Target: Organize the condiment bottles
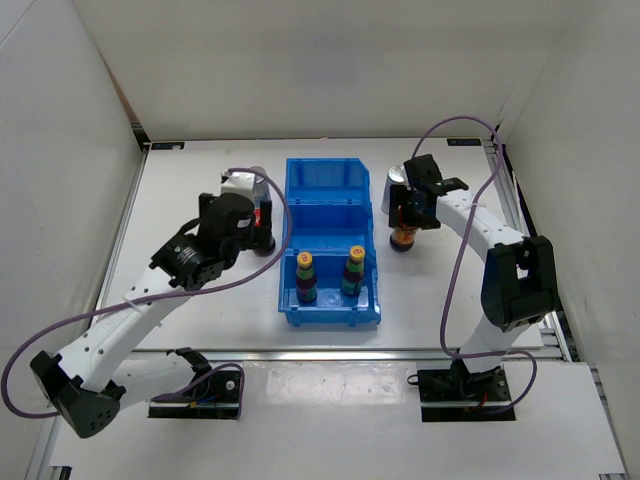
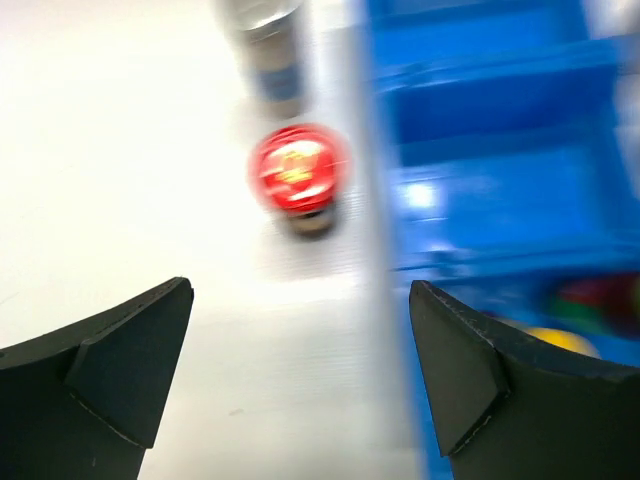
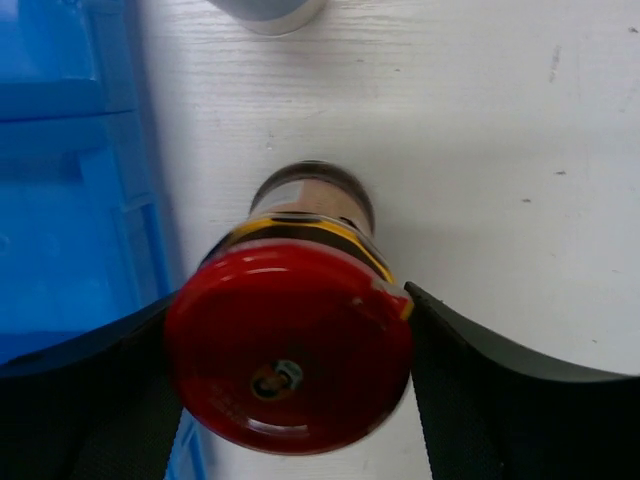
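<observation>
My right gripper [image 3: 290, 300] is closing on a red-lidded jar [image 3: 290, 350], its fingers against both sides of the lid; in the top view the gripper [image 1: 405, 218] and jar [image 1: 403, 238] are just right of the blue bin. A silver-capped bottle [image 1: 392, 190] stands just behind them. My left gripper [image 2: 300, 370] is open and empty left of the bin, short of the second red-lidded jar [image 2: 298, 170], which has the other silver-capped bottle [image 2: 268, 50] behind it. Two yellow-capped banded bottles [image 1: 305, 277] [image 1: 353, 270] stand in the bin's near compartment.
The blue three-compartment bin [image 1: 330, 175] sits mid-table between the arms; its wall [image 2: 500, 130] runs close along my left gripper's right finger and also fills the left of the right wrist view [image 3: 60, 150]. White walls enclose the table.
</observation>
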### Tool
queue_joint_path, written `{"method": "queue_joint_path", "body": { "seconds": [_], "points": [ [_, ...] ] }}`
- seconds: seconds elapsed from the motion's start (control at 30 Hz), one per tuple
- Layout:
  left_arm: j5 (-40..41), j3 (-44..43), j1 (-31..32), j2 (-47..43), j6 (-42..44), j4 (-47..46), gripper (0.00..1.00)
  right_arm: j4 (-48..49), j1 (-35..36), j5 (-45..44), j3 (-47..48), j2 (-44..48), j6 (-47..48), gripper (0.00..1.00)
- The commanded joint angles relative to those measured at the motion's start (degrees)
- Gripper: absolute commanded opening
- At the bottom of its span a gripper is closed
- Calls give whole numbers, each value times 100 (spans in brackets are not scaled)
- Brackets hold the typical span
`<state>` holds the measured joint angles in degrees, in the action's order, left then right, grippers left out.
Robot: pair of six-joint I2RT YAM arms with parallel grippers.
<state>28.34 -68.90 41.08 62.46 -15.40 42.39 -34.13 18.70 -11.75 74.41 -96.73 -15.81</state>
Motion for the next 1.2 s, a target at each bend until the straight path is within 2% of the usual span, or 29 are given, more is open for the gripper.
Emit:
{"method": "queue_joint_path", "body": {
  "seconds": [0.0,0.17,0.2,0.3,0.4,0.53,0.8,1.07,1.17],
  "points": [
    [1129,640,-337,-172,502,33,100,152,-7,506,293,-83,70,80],
    [1315,1317,-461,-654,495,-301,100,100,-7,630,398,-83,131,50],
    [1315,1570,-521,-760,381,-476,100,30,-7,630,399,30,131,37],
    [1262,1827,-574,-1103,265,-661,100,-163,63,403,557,442,131,16],
    [1384,1881,-575,-1235,265,-819,100,-234,361,33,872,978,288,9],
    [1447,1951,-628,-1236,318,-882,100,-515,687,111,1513,1121,412,1],
    [1551,1951,-628,-1166,318,-882,100,-516,1321,586,2164,559,412,0],
    [1666,1951,-628,-1289,318,-882,100,-516,1488,691,2060,-38,360,0],
    [1666,1951,-628,-1236,318,-882,100,-331,1540,639,1788,-196,307,5]
  ]
}}
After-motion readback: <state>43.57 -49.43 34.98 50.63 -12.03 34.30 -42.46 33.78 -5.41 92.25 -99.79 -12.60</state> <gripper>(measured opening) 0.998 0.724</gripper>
